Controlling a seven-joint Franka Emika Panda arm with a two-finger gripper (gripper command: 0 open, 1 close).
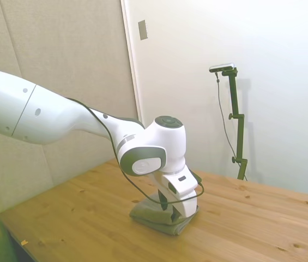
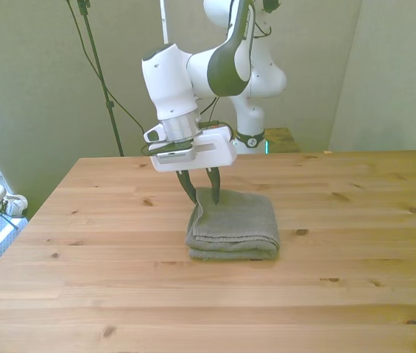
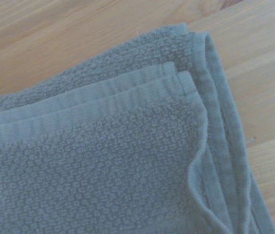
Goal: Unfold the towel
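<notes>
You have a broad wooden surface (image 2: 355, 294) with bare boards on every side of the work; the only thing lying on it is the towel (image 2: 237, 224), folded into a thick grey-taupe pad near the middle, a little toward the far side in the front view. The white arm (image 1: 50, 114) reaches in low over it, and in the side view its wrist housing covers part of the towel's top. The hand (image 2: 202, 197) points straight down at the towel's far corner on the front view's left, its dark fingers (image 2: 187, 187) well apart with the raised corner of cloth between their tips; they are not pinching it. In the wrist view the towel's (image 3: 103, 165) stacked hems lie layered at the corner.
</notes>
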